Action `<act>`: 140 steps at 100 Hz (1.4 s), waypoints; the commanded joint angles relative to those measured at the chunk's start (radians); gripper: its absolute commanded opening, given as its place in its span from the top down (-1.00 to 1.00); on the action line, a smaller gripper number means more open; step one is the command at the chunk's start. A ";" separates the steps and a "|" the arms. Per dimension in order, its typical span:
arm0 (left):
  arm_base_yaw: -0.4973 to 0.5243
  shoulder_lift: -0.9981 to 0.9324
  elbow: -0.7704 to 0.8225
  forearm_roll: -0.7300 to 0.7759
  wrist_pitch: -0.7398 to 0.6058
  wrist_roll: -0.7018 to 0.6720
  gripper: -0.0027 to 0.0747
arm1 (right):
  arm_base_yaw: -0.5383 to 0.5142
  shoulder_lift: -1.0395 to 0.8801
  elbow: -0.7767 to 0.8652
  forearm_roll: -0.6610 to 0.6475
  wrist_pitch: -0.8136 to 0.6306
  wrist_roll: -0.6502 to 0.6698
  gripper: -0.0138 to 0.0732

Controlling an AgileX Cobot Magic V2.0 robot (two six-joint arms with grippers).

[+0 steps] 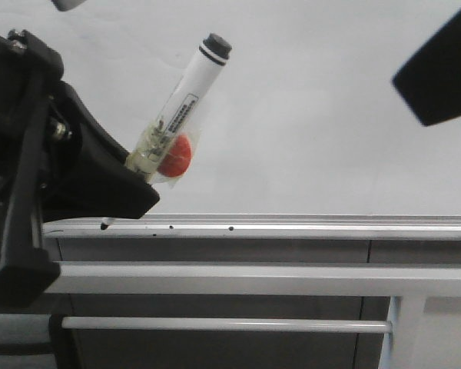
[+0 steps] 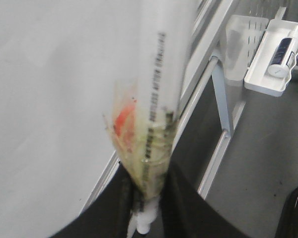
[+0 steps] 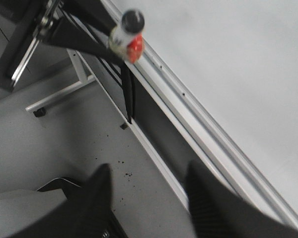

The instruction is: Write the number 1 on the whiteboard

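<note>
My left gripper [image 1: 140, 175] is shut on a white marker pen [image 1: 190, 86] wrapped in clear tape with a red blob near the fingers. The pen tilts up and to the right, its black end on top, in front of the whiteboard [image 1: 323, 115]. In the left wrist view the pen [image 2: 161, 84] stands between the shut fingers of the left gripper [image 2: 148, 198], beside the board [image 2: 44, 89]. No number 1 stroke shows on the board. My right gripper [image 3: 149, 183] is open and empty, beside the board's rail [image 3: 188, 119]; it shows at the upper right of the front view [image 1: 438, 73].
The silver bottom rail [image 1: 307, 227] carries small dark dots. Grey horizontal bars [image 1: 230, 278] and a tube [image 1: 215, 324] lie below it. A white tray [image 2: 260, 74] holding a bottle [image 2: 283, 49] hangs at the stand's side. The grey floor [image 3: 64, 134] lies below the stand.
</note>
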 commanded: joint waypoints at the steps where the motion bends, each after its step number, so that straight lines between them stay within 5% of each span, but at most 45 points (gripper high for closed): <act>1: -0.026 -0.034 -0.032 0.019 -0.003 -0.011 0.98 | 0.003 0.033 -0.050 -0.013 -0.114 -0.014 -0.30; 27: -0.119 -0.041 -0.039 0.081 0.012 -0.011 0.98 | 0.023 0.141 -0.118 -0.006 -0.168 -0.014 -0.28; 53: -0.120 -0.041 -0.039 0.071 0.008 -0.011 0.98 | 0.107 0.251 -0.201 -0.015 -0.173 -0.014 -0.28; 123: -0.120 -0.041 -0.060 0.087 -0.018 -0.011 0.98 | 0.107 0.285 -0.223 -0.015 -0.134 -0.014 -0.27; 140: -0.120 -0.041 -0.060 0.087 -0.018 -0.011 0.98 | 0.107 0.285 -0.223 -0.015 -0.128 -0.014 0.21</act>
